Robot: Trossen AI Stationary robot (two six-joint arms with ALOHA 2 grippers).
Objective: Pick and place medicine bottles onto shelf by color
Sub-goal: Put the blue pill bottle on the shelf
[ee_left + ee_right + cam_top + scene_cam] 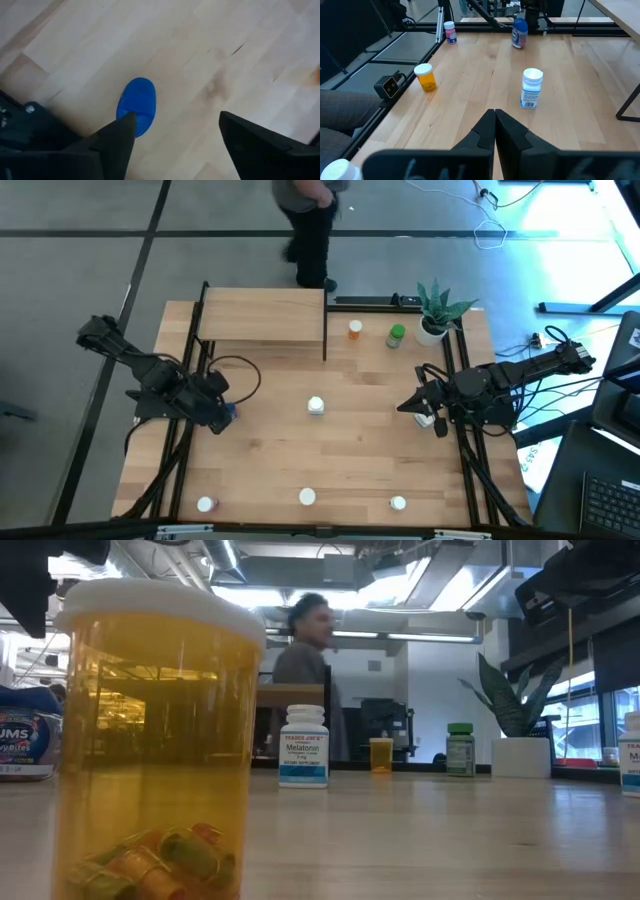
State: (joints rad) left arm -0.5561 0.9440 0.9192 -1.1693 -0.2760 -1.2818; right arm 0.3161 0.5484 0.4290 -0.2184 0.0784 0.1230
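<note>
My left gripper point(175, 130) is open, pointing down over the table's left part point(222, 412). The blue bottle point(137, 104) stands upright under it, beside one fingertip and not between the two; it also shows in the right wrist view point(519, 33). My right gripper point(494, 117) is shut and holds nothing, high over the table's right side point(412, 404), with a white bottle point(427, 420) next to it. A white bottle point(316, 406) stands mid-table. Orange point(355, 330) and green point(397, 335) bottles stand by the far edge. The wooden shelf point(263, 315) sits far left. My left gripper has one fingertip point(125, 125) over the blue bottle's top edge point(140, 122), seen from above; I cannot tell whether it touches. The bottle stands upright on the table.
Three bottles stand along the near edge: pink point(205, 504), orange point(307, 497), seen close in the low view point(160, 740), and white point(398, 503). A potted plant point(435, 315) is at the far right corner. A person point(310, 220) stands beyond the shelf.
</note>
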